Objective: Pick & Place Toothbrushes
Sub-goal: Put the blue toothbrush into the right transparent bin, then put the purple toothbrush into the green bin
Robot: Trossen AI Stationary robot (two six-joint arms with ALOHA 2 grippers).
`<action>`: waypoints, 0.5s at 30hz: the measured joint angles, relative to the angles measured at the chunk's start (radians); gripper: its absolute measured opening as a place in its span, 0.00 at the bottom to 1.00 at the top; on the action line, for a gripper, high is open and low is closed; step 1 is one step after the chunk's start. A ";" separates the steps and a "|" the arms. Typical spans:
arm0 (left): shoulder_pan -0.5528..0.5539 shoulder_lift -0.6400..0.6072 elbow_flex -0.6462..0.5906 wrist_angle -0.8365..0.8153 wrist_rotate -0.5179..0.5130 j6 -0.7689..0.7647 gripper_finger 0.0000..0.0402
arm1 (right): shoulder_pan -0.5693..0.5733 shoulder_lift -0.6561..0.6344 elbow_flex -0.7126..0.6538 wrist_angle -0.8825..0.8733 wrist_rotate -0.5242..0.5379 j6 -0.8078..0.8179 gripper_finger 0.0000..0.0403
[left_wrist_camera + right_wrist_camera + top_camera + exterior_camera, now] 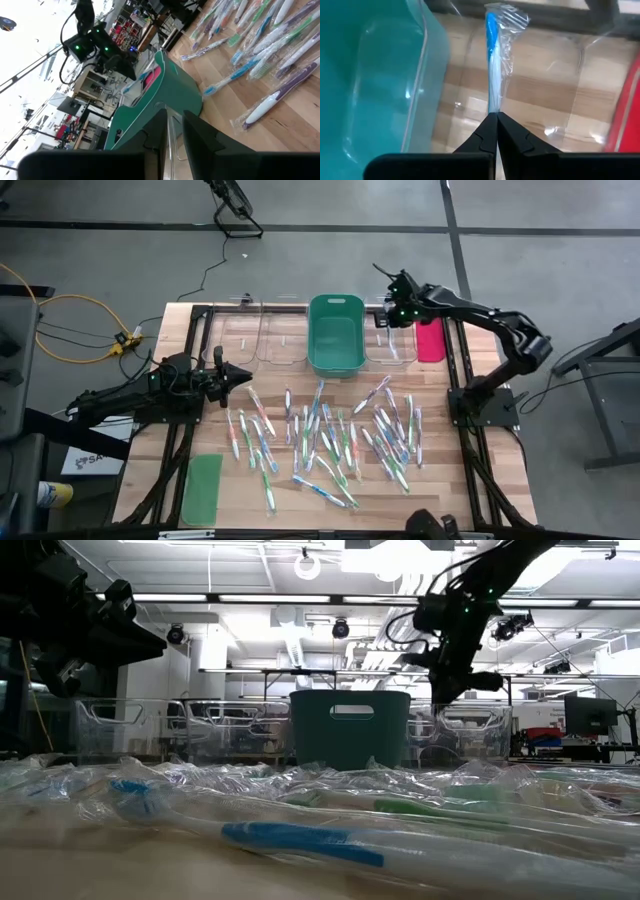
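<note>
Right end effector [496, 119] clenched on wrapped blue toothbrush [492, 65], clear bin [570, 85] beneath. Lower deeper before releasing; avoid teal bin [370, 75] alongside. Left end effector [243, 375]: empty.

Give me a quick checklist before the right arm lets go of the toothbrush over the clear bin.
1. Right gripper shut on the wrapped blue toothbrush: ok.
2. Toothbrush hangs over the clear bin beside the green bin, not over the red-pink lid: ok.
3. Clear bin has room below the brush: ok.
4. Left gripper stays near the table's left side, away from the drop: ok.
5. Left gripper holding anything: no.
6. More toothbrushes left on the table to fetch: ok.
</note>
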 joint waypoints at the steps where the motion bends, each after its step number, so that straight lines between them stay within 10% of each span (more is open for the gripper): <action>1: 0.000 0.000 0.000 0.000 0.000 0.000 0.14 | 0.000 0.005 0.000 -0.001 0.002 0.000 0.02; 15: 0.000 0.000 0.000 0.000 0.000 0.000 0.14 | 0.000 -0.022 -0.002 -0.083 -0.083 -0.034 0.29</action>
